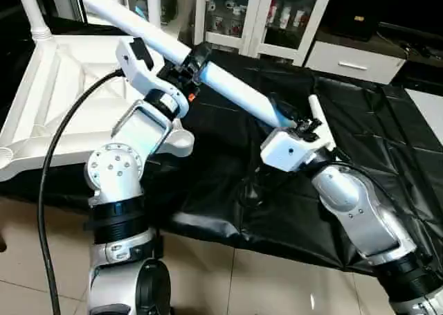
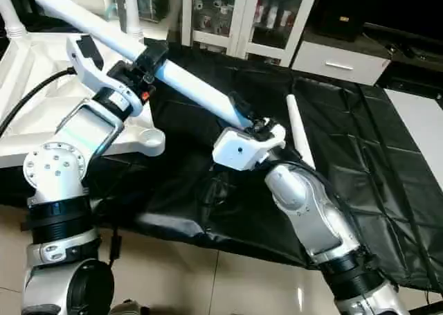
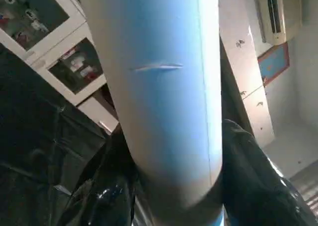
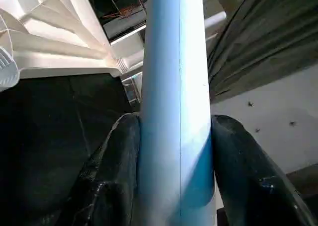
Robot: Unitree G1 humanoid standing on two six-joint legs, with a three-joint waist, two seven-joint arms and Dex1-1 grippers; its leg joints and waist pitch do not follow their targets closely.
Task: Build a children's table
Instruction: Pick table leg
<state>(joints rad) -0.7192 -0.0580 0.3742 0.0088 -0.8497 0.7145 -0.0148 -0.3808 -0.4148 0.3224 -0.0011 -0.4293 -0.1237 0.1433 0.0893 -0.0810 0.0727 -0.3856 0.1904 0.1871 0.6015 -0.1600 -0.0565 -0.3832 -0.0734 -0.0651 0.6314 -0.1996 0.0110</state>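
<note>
Item: white tube leg (image 1: 208, 69) — you hold it in the air, slanted, with both grippers.

Left gripper (image 1: 195, 60): fingers pinching the leg near mid-length, narrow end beyond it.

Right gripper (image 1: 291, 124): fingers (image 4: 114, 161) clamped on the thick end.

Table top (image 1: 62, 86): upside down on the black sheet (image 1: 360, 142), just beside your left gripper; nearest corner socket (image 1: 181, 140) below it.

Spare leg (image 2: 299, 131): lying just past your right gripper.

Risk: uneven pull between the two grips could twist the leg loose — or swing its narrow end into the upright leg (image 1: 31, 10).
</note>
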